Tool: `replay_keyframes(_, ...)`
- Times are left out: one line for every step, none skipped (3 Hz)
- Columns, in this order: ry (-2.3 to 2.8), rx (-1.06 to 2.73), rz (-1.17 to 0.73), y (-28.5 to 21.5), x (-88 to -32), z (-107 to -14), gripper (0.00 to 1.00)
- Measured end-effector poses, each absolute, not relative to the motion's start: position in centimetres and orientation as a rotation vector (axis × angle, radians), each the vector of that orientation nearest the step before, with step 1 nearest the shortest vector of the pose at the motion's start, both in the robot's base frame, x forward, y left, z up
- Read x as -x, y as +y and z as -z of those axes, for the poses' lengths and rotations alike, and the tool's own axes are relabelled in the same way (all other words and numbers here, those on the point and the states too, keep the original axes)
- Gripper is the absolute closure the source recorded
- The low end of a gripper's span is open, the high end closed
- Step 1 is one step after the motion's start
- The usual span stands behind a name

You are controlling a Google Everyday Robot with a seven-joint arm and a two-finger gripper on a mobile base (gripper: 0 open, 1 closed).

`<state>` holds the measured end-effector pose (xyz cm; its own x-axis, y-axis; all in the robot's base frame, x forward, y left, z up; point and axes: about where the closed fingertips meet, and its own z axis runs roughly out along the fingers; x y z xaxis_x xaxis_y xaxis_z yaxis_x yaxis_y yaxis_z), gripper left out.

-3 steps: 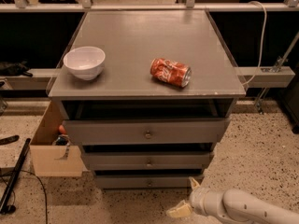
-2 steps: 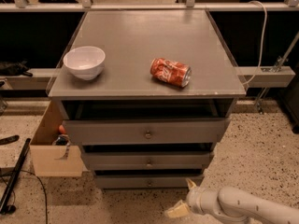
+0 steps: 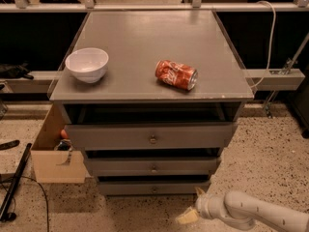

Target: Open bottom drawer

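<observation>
Three grey drawers stack in the front of the desk [image 3: 145,37]: one top drawer [image 3: 120,137] with the tallest front, one middle drawer [image 3: 120,166], and one bottom drawer [image 3: 130,188] with the slimmest front. Each front carries one small round knob at its centre. One white bowl [image 3: 87,65] and one red can [image 3: 176,75] rest on the desk top, both well above the gripper [image 3: 192,205]. The bowl is far up to the gripper's left, and the can, lying on its side, is almost straight above it.

One gripper sits low over the speckled floor [image 3: 270,158], at the end of a pale arm [image 3: 260,214] that comes in from the lower right corner. Its two yellowish fingers [image 3: 186,218] stand spread apart, holding nothing.

The bottom drawer lies just above and to the left of the gripper, near it but not touching. The drawer's knob [image 3: 154,189] is straight to the left of the upper fingertip. One cardboard box [image 3: 53,166] stands on the floor far to the gripper's left, against the desk's side.
</observation>
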<state>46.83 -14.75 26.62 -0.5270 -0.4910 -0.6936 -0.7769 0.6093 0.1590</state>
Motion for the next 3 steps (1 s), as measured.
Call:
replay_keyframes(2.226,1.032,-0.567,-15.3,-49.5,-24.4,0.00)
replay_keyframes(2.200,1.115,-0.544,-13.3,-53.2,-20.8,0.00)
replay_keyframes(2.200,1.115,-0.544,-13.3,-53.2,-20.8,0.00)
